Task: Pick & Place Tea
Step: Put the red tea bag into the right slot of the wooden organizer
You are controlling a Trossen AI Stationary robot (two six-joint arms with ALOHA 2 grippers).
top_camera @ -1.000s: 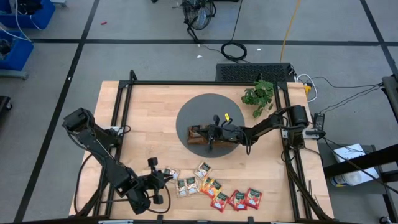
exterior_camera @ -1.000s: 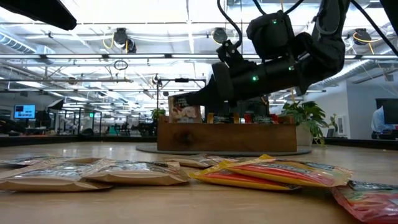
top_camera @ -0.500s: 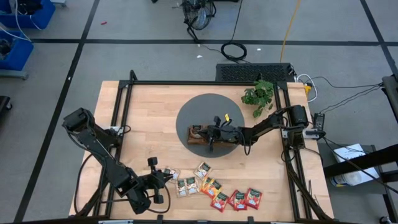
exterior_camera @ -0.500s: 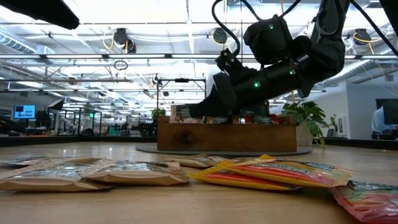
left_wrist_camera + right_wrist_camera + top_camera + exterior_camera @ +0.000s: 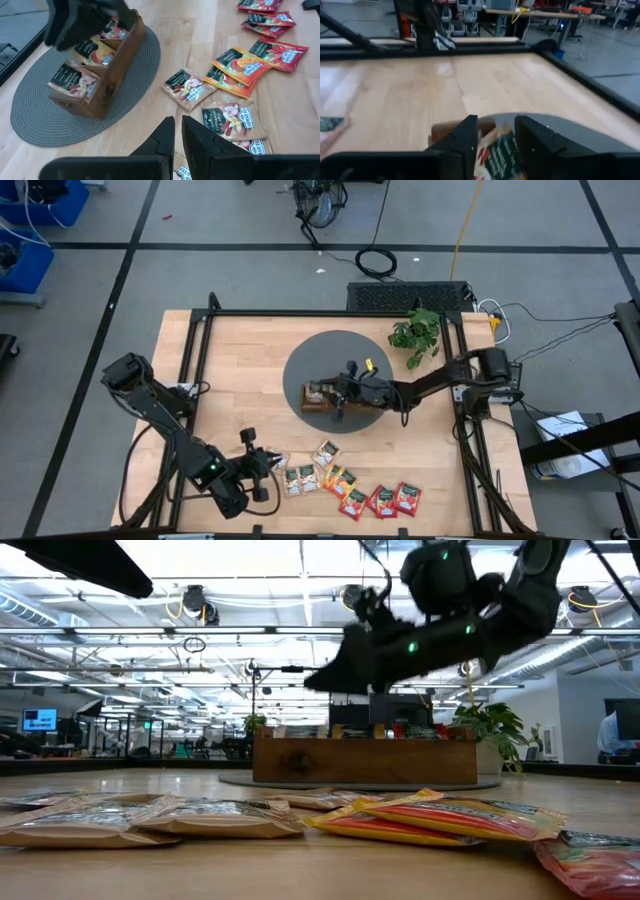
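Covering the middle of the light wooden table (image 5: pixel 240 350), a round grey mat (image 5: pixel 335 345) carries the brown tray (image 5: pixel 365 761), where sachets already stand in the compartments. Above it hangs the right gripper (image 5: pixel 335 387), jaws apart and empty. The left gripper (image 5: pixel 265 462) sits at the table's near edge, fingers almost together, holding nothing. Loose tea sachets (image 5: pixel 345 485) lie flat nearby. A potted plant (image 5: pixel 415 333) stands by the mat; grey floor with taped lines surrounds the table.
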